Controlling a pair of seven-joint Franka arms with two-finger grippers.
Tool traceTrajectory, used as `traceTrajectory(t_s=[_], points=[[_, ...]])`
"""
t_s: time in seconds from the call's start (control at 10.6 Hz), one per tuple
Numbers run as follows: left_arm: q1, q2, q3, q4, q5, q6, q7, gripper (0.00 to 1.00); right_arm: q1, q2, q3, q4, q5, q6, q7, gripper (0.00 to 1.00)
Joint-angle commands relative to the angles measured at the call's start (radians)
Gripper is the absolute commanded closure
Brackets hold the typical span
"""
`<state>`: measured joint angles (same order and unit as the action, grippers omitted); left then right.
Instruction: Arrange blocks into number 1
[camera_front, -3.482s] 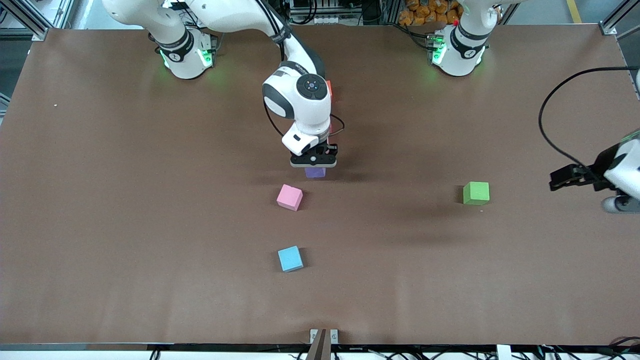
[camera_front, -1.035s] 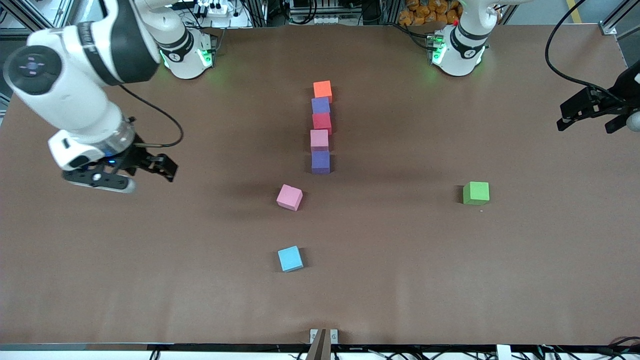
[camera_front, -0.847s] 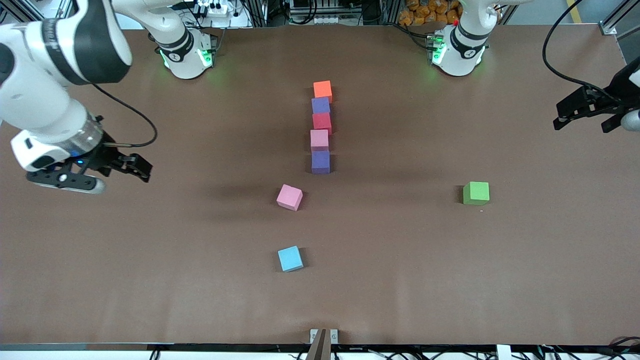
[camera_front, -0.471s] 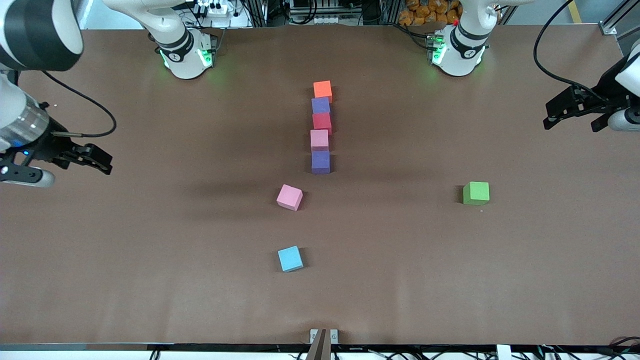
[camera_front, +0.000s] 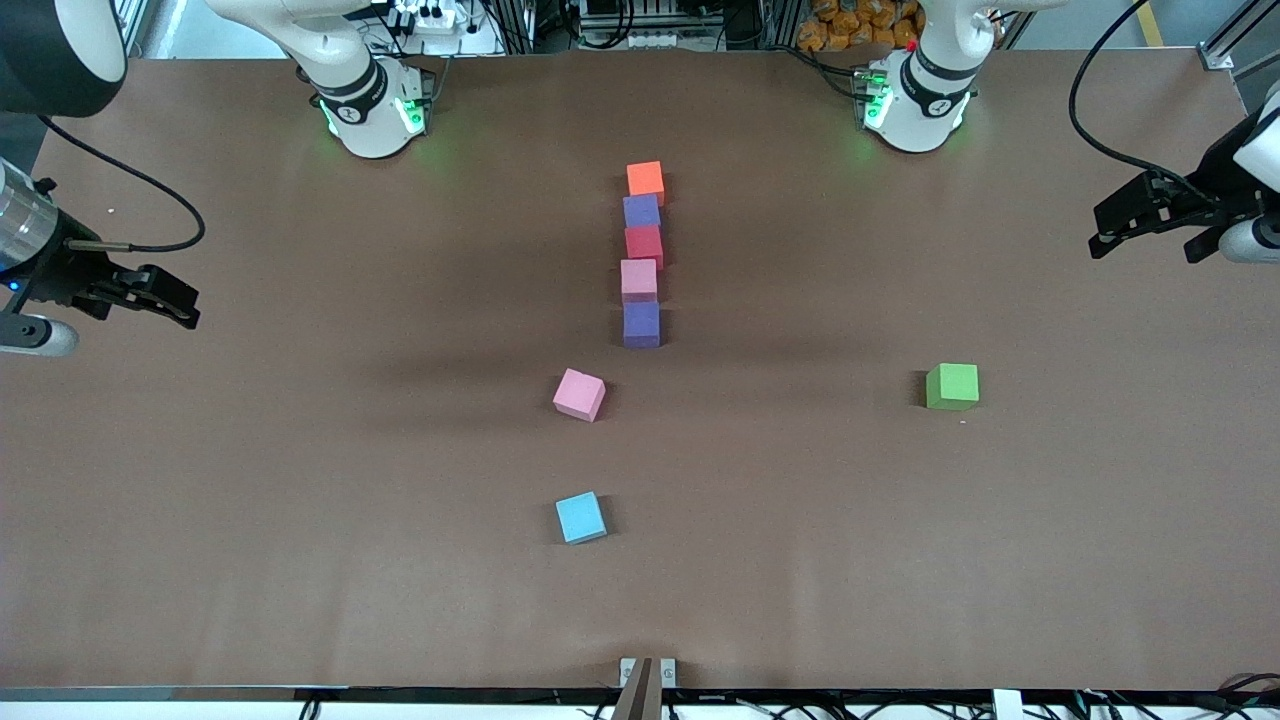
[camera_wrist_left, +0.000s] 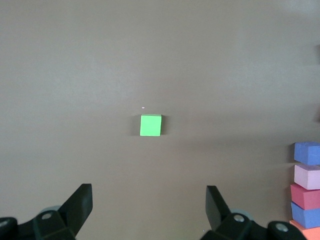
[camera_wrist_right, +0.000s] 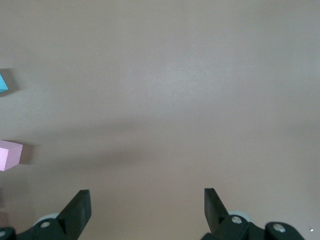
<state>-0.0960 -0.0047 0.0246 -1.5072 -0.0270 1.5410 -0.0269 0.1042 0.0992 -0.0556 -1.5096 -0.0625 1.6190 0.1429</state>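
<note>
Five blocks form a straight column mid-table: orange (camera_front: 645, 180), purple (camera_front: 641, 211), red (camera_front: 644, 243), pink (camera_front: 638, 279) and a second purple (camera_front: 641, 323) at the end nearest the front camera. A loose pink block (camera_front: 579, 394) lies just nearer, and a blue block (camera_front: 580, 517) nearer still. The green block (camera_front: 952, 386) (camera_wrist_left: 150, 125) sits alone toward the left arm's end. My right gripper (camera_front: 178, 298) (camera_wrist_right: 147, 205) hangs open and empty over the right arm's end. My left gripper (camera_front: 1100, 232) (camera_wrist_left: 149, 205) hangs open and empty over the left arm's end.
The two arm bases (camera_front: 370, 95) (camera_front: 915, 95) stand at the table edge farthest from the front camera. A black cable (camera_front: 1090, 100) loops above the left arm's end. A small bracket (camera_front: 647, 672) sits on the edge nearest that camera.
The right gripper let go of the purple block at the column's near end, rose and swung out to the right arm's end. The left gripper lifted and shifted slightly.
</note>
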Motion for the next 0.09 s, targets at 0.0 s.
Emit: traceTrajectory(t_s=[0.0], points=[[-0.018, -0.014, 0.014, -0.008, 0.009, -0.013, -0.011, 0.0, -0.02, 0.004, 0.016, 0.017, 0.016, -0.018, -0.023, 0.0]])
